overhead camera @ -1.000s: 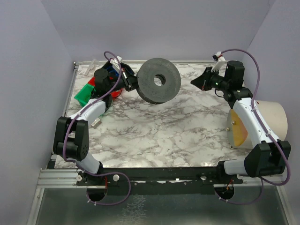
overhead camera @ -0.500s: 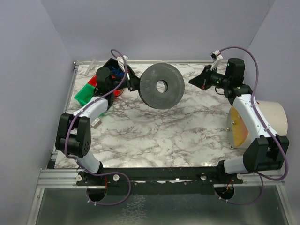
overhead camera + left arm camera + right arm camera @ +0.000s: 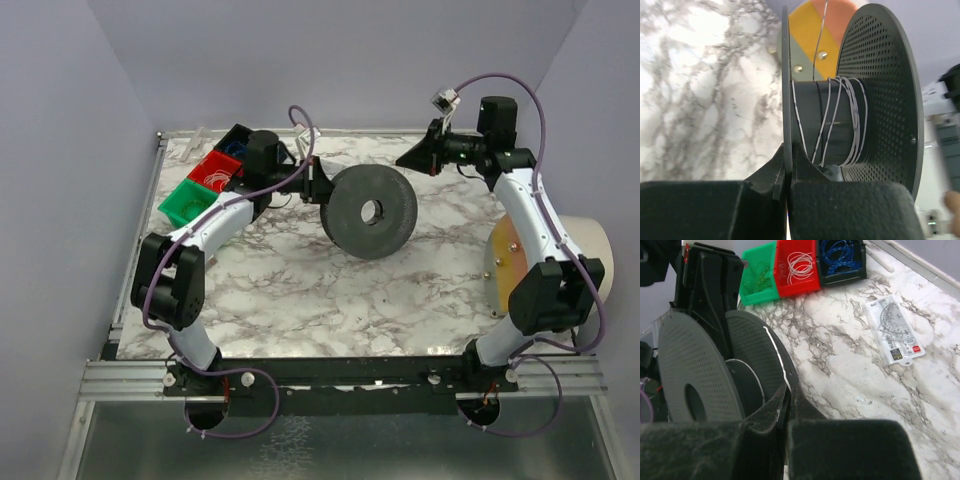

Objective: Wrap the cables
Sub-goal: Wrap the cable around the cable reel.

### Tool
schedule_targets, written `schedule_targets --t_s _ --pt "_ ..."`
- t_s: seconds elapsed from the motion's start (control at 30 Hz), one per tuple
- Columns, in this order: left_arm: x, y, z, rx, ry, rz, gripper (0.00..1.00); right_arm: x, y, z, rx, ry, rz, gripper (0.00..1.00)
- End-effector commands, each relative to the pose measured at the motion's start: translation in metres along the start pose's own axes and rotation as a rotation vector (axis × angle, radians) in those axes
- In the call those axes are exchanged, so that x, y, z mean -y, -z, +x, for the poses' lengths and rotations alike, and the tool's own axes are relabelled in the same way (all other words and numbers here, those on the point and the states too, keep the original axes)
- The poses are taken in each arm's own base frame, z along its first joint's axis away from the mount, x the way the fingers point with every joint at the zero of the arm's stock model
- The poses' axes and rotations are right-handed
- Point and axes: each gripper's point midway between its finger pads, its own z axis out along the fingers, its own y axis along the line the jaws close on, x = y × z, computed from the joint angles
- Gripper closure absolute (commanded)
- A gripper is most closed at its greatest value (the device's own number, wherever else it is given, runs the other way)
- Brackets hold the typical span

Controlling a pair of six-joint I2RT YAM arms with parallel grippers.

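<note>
**One spool between two pincers**

Three bins (image 3: pixel 215 170) stand at the worktop's (image 3: pixel 300 290) far left. The left pincer (image 3: pixel 322 189) pinches one flange of the single upright spool (image 3: pixel 350 225), which carries several turns of cable (image 3: pixel 855 120). The right pincer (image 3: pixel 408 160) is pressed together.

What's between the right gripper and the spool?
A thin cable strand runs from the spool into the shut jaws of the right gripper, clearest in the right wrist view.

A robotics lab cell: two arms (image 3: pixel 215 225) on a rail (image 3: pixel 120 378) at the near edge of a marble table (image 3: pixel 330 290), plain lilac walls (image 3: pixel 60 150) around it.
</note>
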Motion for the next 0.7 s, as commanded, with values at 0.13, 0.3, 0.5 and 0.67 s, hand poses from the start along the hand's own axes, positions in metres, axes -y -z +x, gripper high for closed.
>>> schedule_targets --t_s 0.13,0.3,0.5,0.67 --pt "-0.029 -0.016 0.038 -0.2 -0.196 -0.198 1.0 -0.014 -0.001 0.012 -0.084 0.101 -0.145 1.0" --pt "-0.044 -0.016 0.039 -0.221 -0.228 -0.286 1.0 -0.022 -0.005 0.018 -0.11 0.138 -0.184 1.0" --pt "-0.044 -0.024 0.045 -0.253 -0.257 -0.313 1.0 -0.034 -0.023 0.032 -0.181 0.215 -0.203 0.99" --pt "-0.043 -0.025 0.045 -0.245 -0.259 -0.324 1.0 -0.037 -0.038 0.045 -0.219 0.194 -0.211 1.0"
